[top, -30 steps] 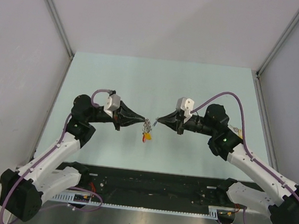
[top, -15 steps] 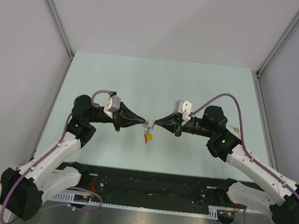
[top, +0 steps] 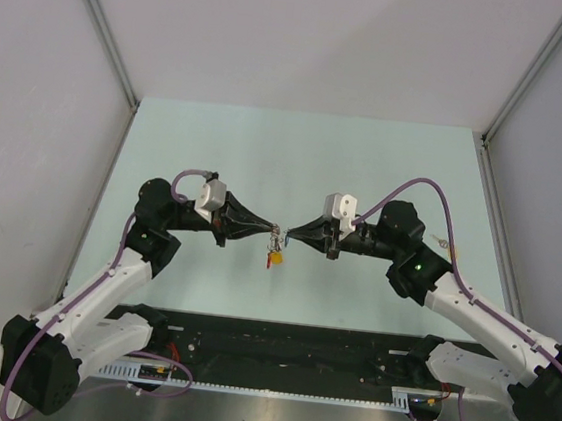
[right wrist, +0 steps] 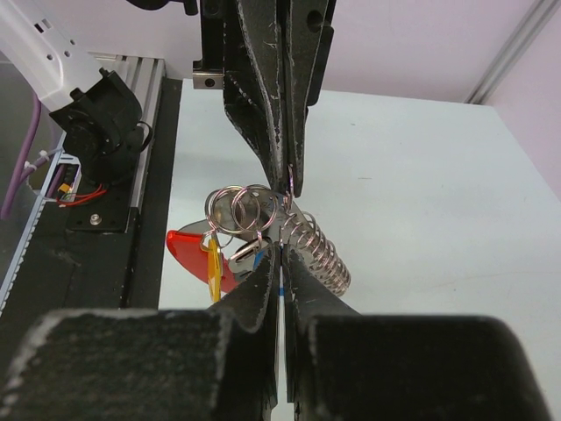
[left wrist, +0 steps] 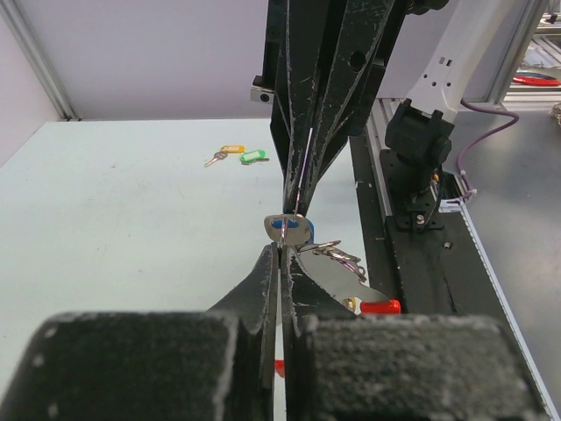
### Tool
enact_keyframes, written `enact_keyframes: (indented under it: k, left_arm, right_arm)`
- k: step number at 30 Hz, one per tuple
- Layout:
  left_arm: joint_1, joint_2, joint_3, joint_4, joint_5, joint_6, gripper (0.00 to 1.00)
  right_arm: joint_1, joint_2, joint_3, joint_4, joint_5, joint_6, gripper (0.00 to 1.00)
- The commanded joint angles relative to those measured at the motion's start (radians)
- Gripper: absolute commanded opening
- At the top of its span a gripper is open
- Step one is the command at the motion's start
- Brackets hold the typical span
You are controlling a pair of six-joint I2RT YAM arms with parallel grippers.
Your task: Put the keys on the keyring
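My two grippers meet tip to tip over the middle of the table. The left gripper (top: 270, 231) (left wrist: 280, 250) is shut, pinching the keyring (right wrist: 241, 210), a bunch of thin silver rings with a wire coil (right wrist: 320, 250) and a red tab (right wrist: 188, 250). The right gripper (top: 289, 237) (right wrist: 279, 250) is shut on a blue-headed key (left wrist: 289, 230), whose head sits against the rings. A yellow key (right wrist: 213, 267) hangs from the rings. Two more keys, one with a yellow tag (left wrist: 230, 151) and one with a green tag (left wrist: 252, 157), lie on the table beyond.
A black rail (top: 276, 356) with cables runs along the near edge between the arm bases. Grey walls (top: 27, 144) close in the pale green table (top: 297, 152) on the left, right and far sides.
The right gripper has crept left and slightly down toward the left gripper, closing the gap. The hanging bunch shifted a little with it. The left arm has barely moved.
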Motion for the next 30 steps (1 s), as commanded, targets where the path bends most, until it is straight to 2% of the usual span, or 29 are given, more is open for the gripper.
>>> enact_keyframes:
  k: [1, 15, 30]
  left_arm:
    - [0.009, -0.011, 0.010, 0.041, 0.034, -0.001, 0.00]
    - [0.010, -0.021, 0.016, 0.038, 0.058, -0.004, 0.00]
    - [0.009, -0.027, 0.015, 0.045, 0.078, -0.005, 0.01]
  right_arm:
    - [0.009, -0.012, 0.008, 0.042, 0.005, -0.021, 0.00]
    - [0.028, -0.015, 0.018, 0.048, 0.005, -0.029, 0.00]
    - [0.054, -0.019, 0.023, 0.024, 0.077, -0.052, 0.00]
